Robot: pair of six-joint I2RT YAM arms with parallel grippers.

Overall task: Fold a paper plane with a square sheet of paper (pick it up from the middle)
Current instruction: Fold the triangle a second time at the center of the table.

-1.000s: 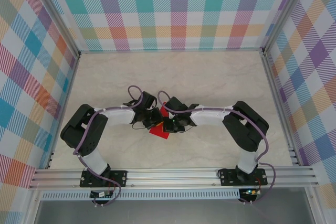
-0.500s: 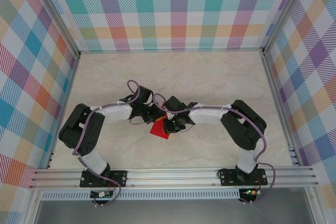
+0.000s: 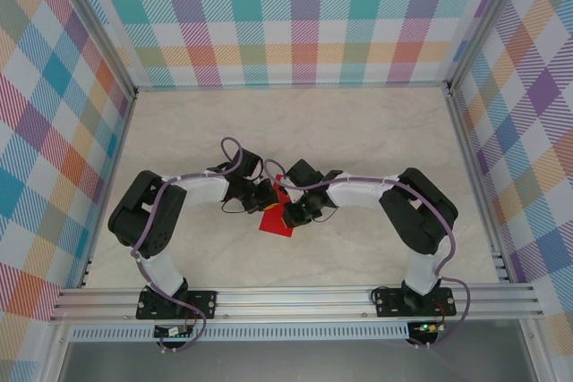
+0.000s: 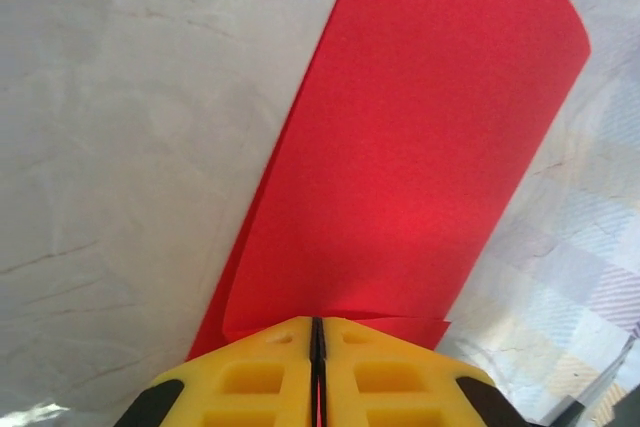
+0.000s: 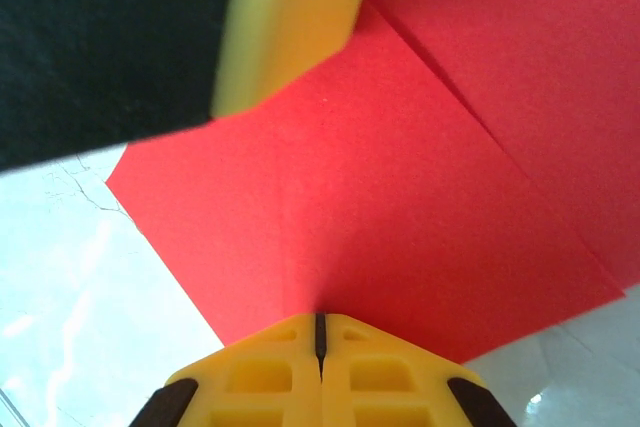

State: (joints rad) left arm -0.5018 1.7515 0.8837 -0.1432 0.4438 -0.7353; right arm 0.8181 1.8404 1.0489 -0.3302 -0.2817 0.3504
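The square sheet of paper (image 3: 276, 221) lies at mid-table (image 3: 376, 131), between my two arms. My left gripper (image 4: 316, 332) and right gripper (image 5: 320, 329) each press on it. From my left fingers its long axis runs straight ahead, leaning right. Both arms are equally near.

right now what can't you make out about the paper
- Top view: paper too small to read its folds; left gripper and right gripper cover its far part.
- Left wrist view: gripper fingers hide the paper's near edge.
- Right wrist view: paper cropped at the right edge; blurred yellow shape covers part of it.
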